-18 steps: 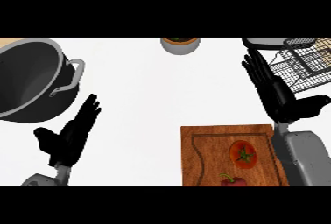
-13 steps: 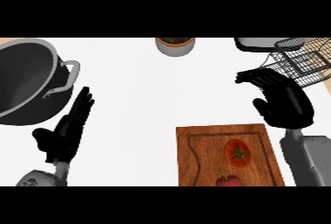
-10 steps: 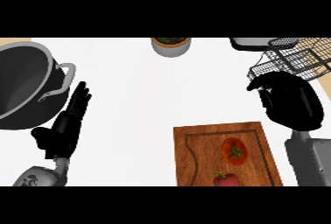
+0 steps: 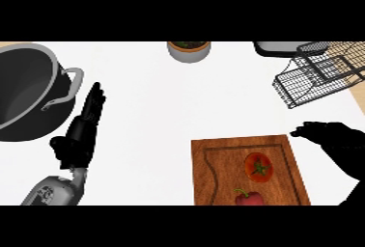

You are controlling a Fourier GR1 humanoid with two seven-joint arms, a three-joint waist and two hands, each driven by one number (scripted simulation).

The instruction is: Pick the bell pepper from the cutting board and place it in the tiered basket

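Right robot hand curled, holding nothing, poised to reach the red bell pepper below-left on the wooden cutting board.

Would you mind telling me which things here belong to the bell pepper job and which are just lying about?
Belong to the job:
bell pepper
cutting board
tiered basket
right hand, near the board's upper right corner

Just lying about:
tomato on the board
pot
potted plant
left hand, resting beside the pot
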